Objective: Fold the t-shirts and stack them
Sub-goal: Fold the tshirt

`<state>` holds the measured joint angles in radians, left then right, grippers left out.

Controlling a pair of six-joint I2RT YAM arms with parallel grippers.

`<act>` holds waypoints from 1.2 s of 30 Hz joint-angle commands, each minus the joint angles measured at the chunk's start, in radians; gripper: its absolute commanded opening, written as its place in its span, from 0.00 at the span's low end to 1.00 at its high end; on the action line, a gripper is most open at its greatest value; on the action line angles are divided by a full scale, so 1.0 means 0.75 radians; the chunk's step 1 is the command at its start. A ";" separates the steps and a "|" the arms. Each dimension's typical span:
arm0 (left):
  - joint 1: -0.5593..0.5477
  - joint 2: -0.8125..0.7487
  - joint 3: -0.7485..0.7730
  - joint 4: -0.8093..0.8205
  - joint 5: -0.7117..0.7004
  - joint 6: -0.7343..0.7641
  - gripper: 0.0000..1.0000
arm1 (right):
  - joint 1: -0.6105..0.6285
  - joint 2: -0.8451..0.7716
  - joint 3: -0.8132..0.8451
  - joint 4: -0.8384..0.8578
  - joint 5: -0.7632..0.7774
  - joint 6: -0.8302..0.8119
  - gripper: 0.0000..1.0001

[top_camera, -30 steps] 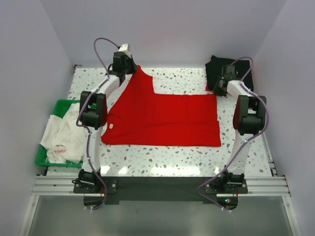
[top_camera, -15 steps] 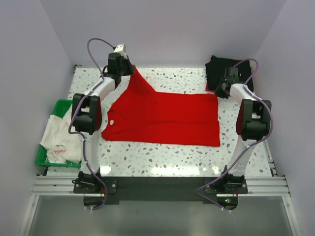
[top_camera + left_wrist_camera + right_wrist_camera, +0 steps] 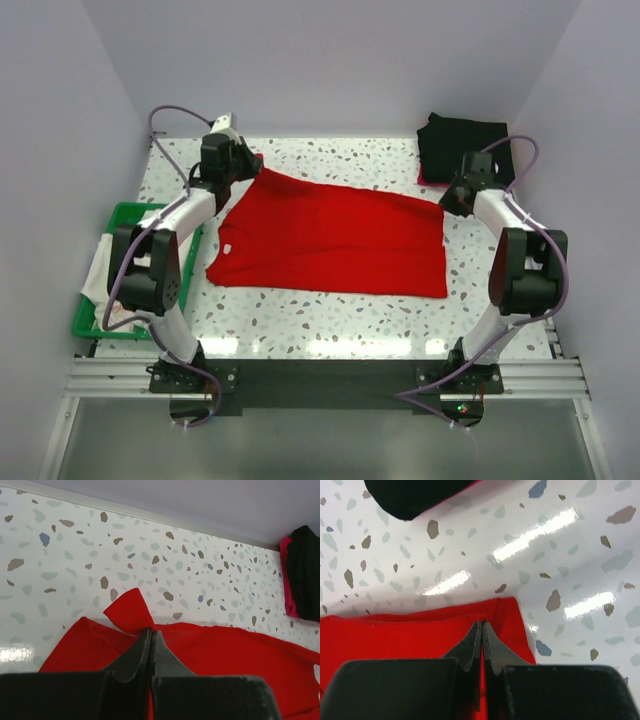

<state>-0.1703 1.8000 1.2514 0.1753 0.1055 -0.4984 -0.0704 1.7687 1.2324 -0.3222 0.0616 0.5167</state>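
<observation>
1. Pale plain walls close in a white speckled table (image 3: 330, 322). Both arm bases sit at the bottom edge of the top view.
2. From the lower left, the left arm (image 3: 178, 212) bends its elbow out over the green basket (image 3: 122, 213) and stretches to the upper left of the table. The right arm (image 3: 500, 215) folds its elbow at the lower right and leans up toward the upper right.
3. Part of the white t-shirt (image 3: 105, 275) is draped over the basket at the left edge of the frame. The left elbow hides the rest, and its red print is too small to read.
4. Across the middle of the table lies the red t-shirt (image 3: 340, 240), its far edge lifted, with its neck opening toward the left. Its far edge slants between the two grippers.
5. At the shirt's far left corner, the left gripper (image 3: 253, 171) has its tips pressed together on the cloth. The left wrist view shows the pinch, with a small red flap poking up past the tips.
6. At the far right corner, the right gripper (image 3: 447, 203) pinches the shirt's edge the same way. The right wrist view shows the closed tips on a doubled hem. From above the grip itself cannot be made out.
7. Farthest back, in the upper right corner, sit the black folded t-shirts (image 3: 462, 145). The left wrist view shows a pink layer along their side, cut off by the frame's right edge. The right wrist view shows only a dark corner of them at the top of the frame.
</observation>
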 commanded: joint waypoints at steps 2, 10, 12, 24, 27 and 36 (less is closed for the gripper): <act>0.014 -0.191 -0.150 0.018 -0.085 -0.112 0.00 | 0.000 -0.129 -0.105 0.023 0.032 0.053 0.00; 0.014 -0.428 -0.415 -0.092 -0.169 -0.235 0.00 | -0.002 -0.284 -0.268 0.012 0.049 0.080 0.00; 0.014 -0.467 -0.484 -0.109 -0.204 -0.260 0.00 | 0.000 -0.311 -0.305 0.016 0.055 0.090 0.00; 0.014 -0.678 -0.672 -0.187 -0.325 -0.327 0.00 | -0.008 -0.401 -0.430 0.012 0.084 0.115 0.00; 0.014 -0.721 -0.709 -0.183 -0.343 -0.338 0.00 | -0.012 -0.405 -0.430 0.010 0.075 0.117 0.00; 0.014 -0.790 -0.769 -0.211 -0.360 -0.356 0.00 | -0.023 -0.432 -0.451 0.010 0.069 0.125 0.00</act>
<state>-0.1696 1.2427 0.7063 0.0086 -0.1352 -0.7444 -0.0799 1.4956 0.9119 -0.3279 0.0917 0.5930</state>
